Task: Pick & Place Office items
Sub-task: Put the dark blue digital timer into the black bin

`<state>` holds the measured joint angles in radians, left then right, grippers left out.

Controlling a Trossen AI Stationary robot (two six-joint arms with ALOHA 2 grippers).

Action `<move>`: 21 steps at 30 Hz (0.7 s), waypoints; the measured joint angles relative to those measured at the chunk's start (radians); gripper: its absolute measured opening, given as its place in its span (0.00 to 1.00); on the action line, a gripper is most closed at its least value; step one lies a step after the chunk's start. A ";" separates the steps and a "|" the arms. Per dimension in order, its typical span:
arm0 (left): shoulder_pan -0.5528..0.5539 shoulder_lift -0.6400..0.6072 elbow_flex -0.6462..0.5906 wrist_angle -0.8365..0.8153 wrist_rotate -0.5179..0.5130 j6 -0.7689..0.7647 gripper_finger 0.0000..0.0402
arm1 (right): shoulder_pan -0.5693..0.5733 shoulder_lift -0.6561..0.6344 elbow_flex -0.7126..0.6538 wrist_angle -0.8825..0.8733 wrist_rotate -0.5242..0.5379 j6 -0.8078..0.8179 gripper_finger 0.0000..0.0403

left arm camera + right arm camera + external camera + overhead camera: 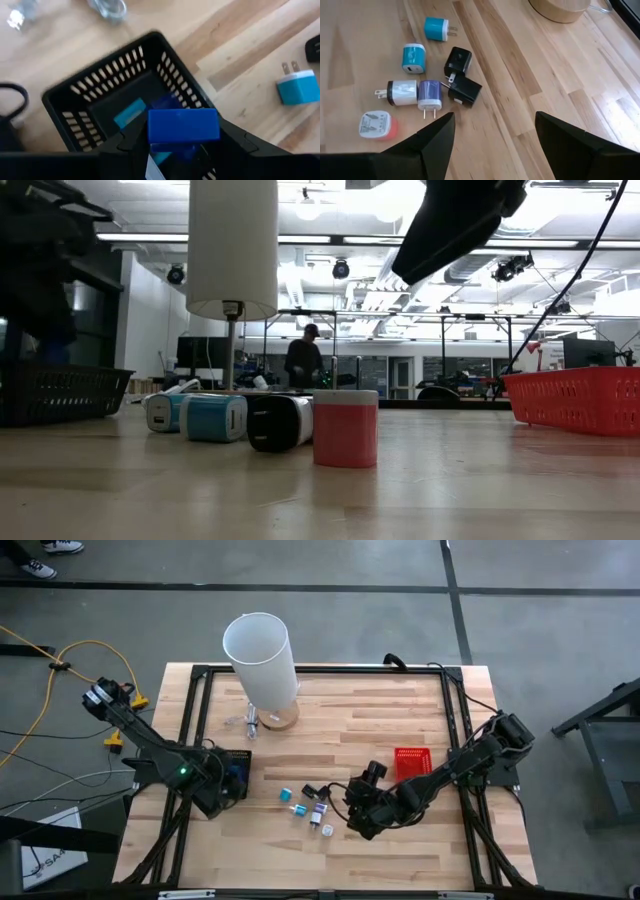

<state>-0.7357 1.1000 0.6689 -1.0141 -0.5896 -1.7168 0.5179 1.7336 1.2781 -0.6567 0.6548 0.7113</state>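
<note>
1. High view: tall white cylinder on a wooden base at the table's far side.
2. Black mesh basket, directly under the left gripper, which is clamped on a blue charger; lower it inside the rim before letting go.
3. Red basket by the right arm.
4. Right gripper, fingers apart, hangs over seven loose chargers at mid-table.

Light wooden plank desk in a black frame, red mesh basket right of centre, black mesh basket at left, tall white cylinder on a round wooden base at rear, cluster of small plug chargers near front centre.
</note>
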 joint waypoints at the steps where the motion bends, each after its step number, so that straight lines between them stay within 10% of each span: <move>1: -0.009 0.000 -0.005 0.007 0.007 -0.015 0.38 | 0.000 0.000 0.000 0.003 0.000 0.000 0.65; 21: -0.039 0.001 -0.069 0.091 0.079 -0.070 0.43 | 0.000 0.000 0.000 0.011 -0.002 0.000 0.65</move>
<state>-0.7746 1.1007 0.5999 -0.9227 -0.5106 -1.7867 0.5179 1.7336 1.2781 -0.6460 0.6529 0.7113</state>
